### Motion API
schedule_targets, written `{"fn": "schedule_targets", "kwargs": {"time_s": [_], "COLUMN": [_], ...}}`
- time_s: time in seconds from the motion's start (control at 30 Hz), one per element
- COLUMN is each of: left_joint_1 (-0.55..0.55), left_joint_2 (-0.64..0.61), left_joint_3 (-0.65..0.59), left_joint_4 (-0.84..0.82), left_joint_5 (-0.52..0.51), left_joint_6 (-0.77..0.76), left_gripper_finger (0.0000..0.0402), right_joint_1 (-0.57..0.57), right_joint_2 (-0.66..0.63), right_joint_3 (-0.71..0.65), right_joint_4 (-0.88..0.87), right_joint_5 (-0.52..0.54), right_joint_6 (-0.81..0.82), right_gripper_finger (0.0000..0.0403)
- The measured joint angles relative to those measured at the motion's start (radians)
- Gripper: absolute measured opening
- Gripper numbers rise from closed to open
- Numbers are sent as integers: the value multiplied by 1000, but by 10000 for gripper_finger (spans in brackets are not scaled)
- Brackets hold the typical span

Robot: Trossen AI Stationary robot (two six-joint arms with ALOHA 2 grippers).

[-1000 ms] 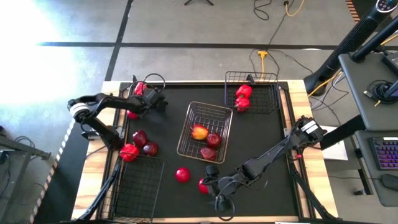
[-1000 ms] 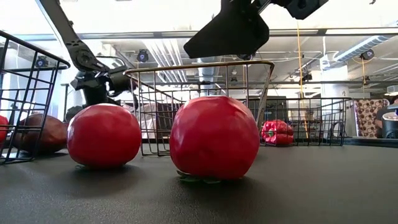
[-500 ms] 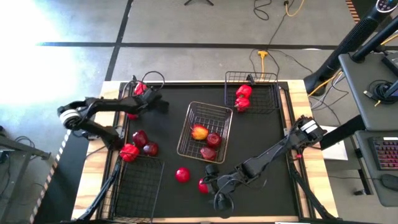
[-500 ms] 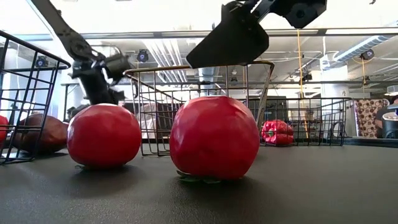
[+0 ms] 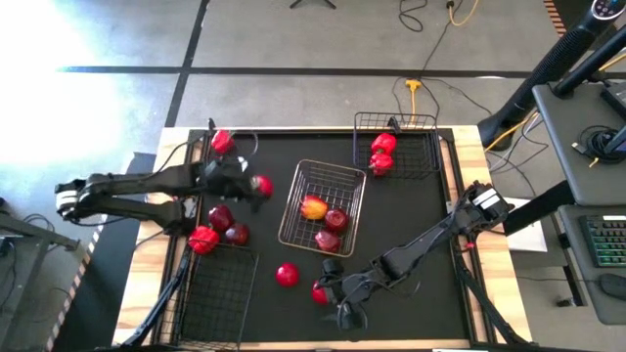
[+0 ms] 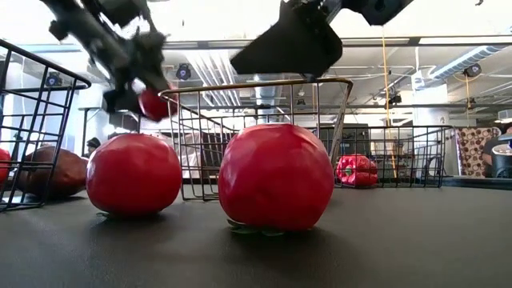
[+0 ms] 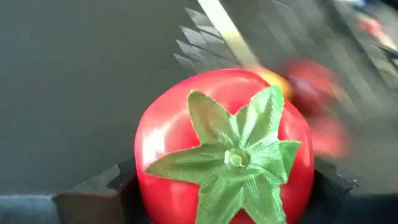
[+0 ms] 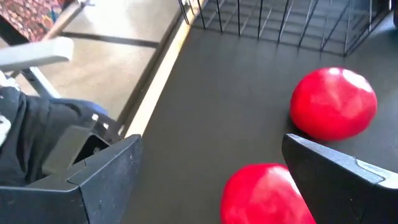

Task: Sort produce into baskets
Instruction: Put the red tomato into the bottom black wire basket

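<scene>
**Left gripper holds tomato beside silver basket; right gripper spread above a table tomato**

Left gripper [image 5: 256, 186]: fingers clamped on a tomato [image 7: 225, 155], one finger on each side of it, green calyx facing the wrist camera. High view puts the tomato just off the silver basket's [image 5: 344, 173] left rim towards its far end, apart from the wire. Low view shows it up off the mat, not resting on anything.

Right gripper [image 8: 208, 180]: fingers spread wide, nothing between them touching either one. Front tomato [image 8: 267, 194] sits on the mat towards the right-hand side of the gap between the fingers, below them. Second tomato [image 8: 334, 103] lies just beyond one fingertip, close to the front one; can't tell if they touch. Low view: gripper body hangs above the front tomato with clear air between.

Rest of produce:
- Silver basket: yellow-red apple [image 5: 313, 207] plus two dark red apples [image 5: 336, 219].
- Far black basket [image 5: 423, 123]: two peppers [image 5: 382, 144] stacked near its left side.
- Near black basket [image 5: 211, 297]: no produce visible inside.
- On the mat behind the left fingers: pepper [image 5: 203, 238] and two dark apples [image 5: 221, 216] clustered just past that basket's far edge, one more red item [image 5: 223, 140] at the table's far-left corner.
</scene>
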Motion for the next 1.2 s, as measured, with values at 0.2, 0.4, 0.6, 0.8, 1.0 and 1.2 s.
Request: {"fn": "schedule_targets", "kwargs": {"time_s": [0.2,0.4,0.6,0.8,1.0,1.2], "left_joint_1": [-349,-659,-859,-947,-998,-1005], "left_joint_2": [-22,34,128,240,357,458], "left_joint_3": [82,159,270,397,441,424], "left_joint_4": [-50,-54,-190,-400,-591,-626], "left_joint_5": [15,-37,-88,-83,24,66], "left_joint_6": [-19,-159,-378,-563,-717,-717], "left_gripper_finger": [263,263,263,263,264,264], "right_joint_1": [0,0,-1,-2,-2,-2], "right_joint_2": [3,-1,-4,-4,-4,-4], "right_joint_3": [-11,-17,-17,-17,-23,-25], "right_joint_4": [72,-22,-56,-47,-45,-46], "right_joint_5": [5,39,88,92,92,91], "right_joint_6": [-17,-11,-2,-18,-30,-42], "right_gripper_finger": [379,379,379,379,379,379]}}
